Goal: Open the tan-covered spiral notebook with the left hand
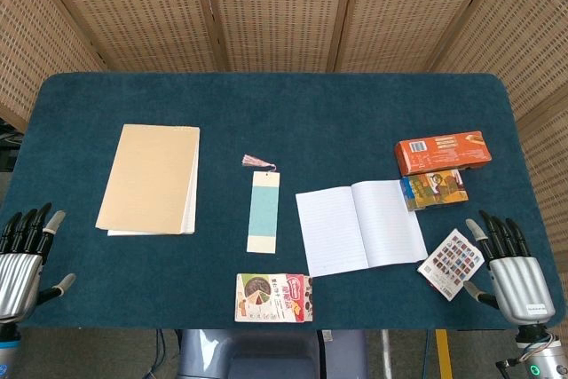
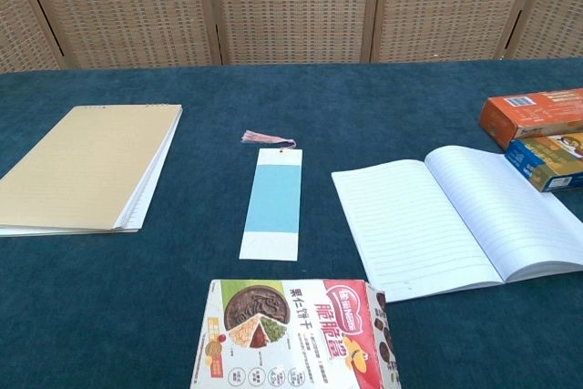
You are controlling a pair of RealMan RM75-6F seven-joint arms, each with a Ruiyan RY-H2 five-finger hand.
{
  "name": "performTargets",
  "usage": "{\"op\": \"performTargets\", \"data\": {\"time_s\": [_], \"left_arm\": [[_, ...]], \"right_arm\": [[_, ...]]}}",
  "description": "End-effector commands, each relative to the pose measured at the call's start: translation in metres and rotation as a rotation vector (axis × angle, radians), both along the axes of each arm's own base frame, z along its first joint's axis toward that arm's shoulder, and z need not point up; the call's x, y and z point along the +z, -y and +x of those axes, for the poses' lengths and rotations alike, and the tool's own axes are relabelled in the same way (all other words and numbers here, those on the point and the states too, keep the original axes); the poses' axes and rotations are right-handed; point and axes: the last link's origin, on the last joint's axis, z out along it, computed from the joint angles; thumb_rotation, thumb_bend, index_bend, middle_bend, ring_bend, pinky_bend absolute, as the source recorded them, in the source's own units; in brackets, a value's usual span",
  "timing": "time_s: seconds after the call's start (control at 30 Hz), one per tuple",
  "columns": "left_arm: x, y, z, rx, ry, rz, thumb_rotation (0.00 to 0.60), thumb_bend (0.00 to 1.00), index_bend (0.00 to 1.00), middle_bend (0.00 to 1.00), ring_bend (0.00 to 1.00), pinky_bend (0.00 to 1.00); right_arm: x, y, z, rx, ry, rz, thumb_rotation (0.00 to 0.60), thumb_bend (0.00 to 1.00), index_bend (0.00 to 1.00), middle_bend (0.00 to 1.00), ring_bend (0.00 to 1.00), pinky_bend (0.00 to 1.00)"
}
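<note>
Notebook (image 1: 151,178) is shut, flat on the table (image 1: 266,99), not yet touched. It lies up and to the right of the left hand's (image 1: 24,257) fingertips, well apart from them. Long axis runs away from the robot, roughly in line with the fingers; the page stack shows along its right edge and near end, so the free edge looks to be the near end. I can't make out the spiral.

Left hand: fingers spread, holding nothing, at the near left table edge. Right hand (image 1: 512,268): same, spread and empty, far right, just beside a patterned card (image 1: 451,261).

Left hand is clearly nearer. Likely it reaches inward to that edge.
</note>
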Motion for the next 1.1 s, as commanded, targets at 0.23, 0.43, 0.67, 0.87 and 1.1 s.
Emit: {"op": "performTargets", "data": {"time_s": [0.23, 0.43, 0.67, 0.87, 1.1], "left_arm": [[0.0, -0.001, 0.0, 0.003, 0.003, 0.003, 0.6, 0.15, 0.0, 0.0, 0.0, 0.0], [0.0, -0.003, -0.002, 0.009, 0.007, -0.004, 0.6, 0.15, 0.0, 0.0, 0.0, 0.0], [-0.002, -0.005, -0.003, 0.016, 0.005, -0.018, 0.6, 0.15, 0.0, 0.0, 0.0, 0.0], [-0.003, -0.006, -0.001, 0.01, 0.006, -0.026, 0.6, 0.16, 0.0, 0.0, 0.0, 0.0], [-0.009, -0.012, 0.0, 0.016, 0.004, -0.063, 0.6, 0.16, 0.0, 0.0, 0.0, 0.0]], "right_arm": [[0.002, -0.002, 0.001, 0.006, 0.008, -0.004, 0.6, 0.1, 0.0, 0.0, 0.0, 0.0], [0.003, -0.002, 0.002, 0.007, 0.011, -0.007, 0.6, 0.1, 0.0, 0.0, 0.0, 0.0], [0.004, -0.004, -0.003, 0.025, 0.021, 0.006, 0.6, 0.1, 0.0, 0.0, 0.0, 0.0], [0.005, -0.005, -0.004, 0.012, 0.017, 0.003, 0.6, 0.1, 0.0, 0.0, 0.0, 0.0], [0.005, -0.004, -0.004, 0.002, 0.022, 0.003, 0.6, 0.1, 0.0, 0.0, 0.0, 0.0]]}}
